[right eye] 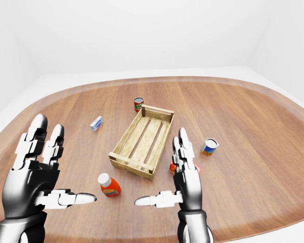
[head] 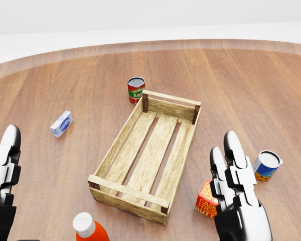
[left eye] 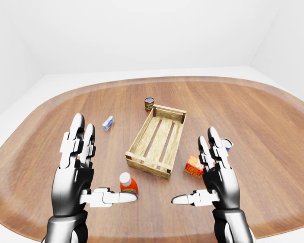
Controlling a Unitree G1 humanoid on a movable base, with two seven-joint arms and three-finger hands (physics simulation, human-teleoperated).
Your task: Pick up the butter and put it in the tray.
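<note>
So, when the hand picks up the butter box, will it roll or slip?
The butter box has flat sides, so it probably will not roll. It looks like printed carton, likely fairly light and somewhat smooth. The right hand partly hides it, so its exact pose is unclear.

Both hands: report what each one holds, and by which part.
Nothing is held. The left hand and right hand are open and empty; the butter lies untouched on the table beside the tray.
</note>
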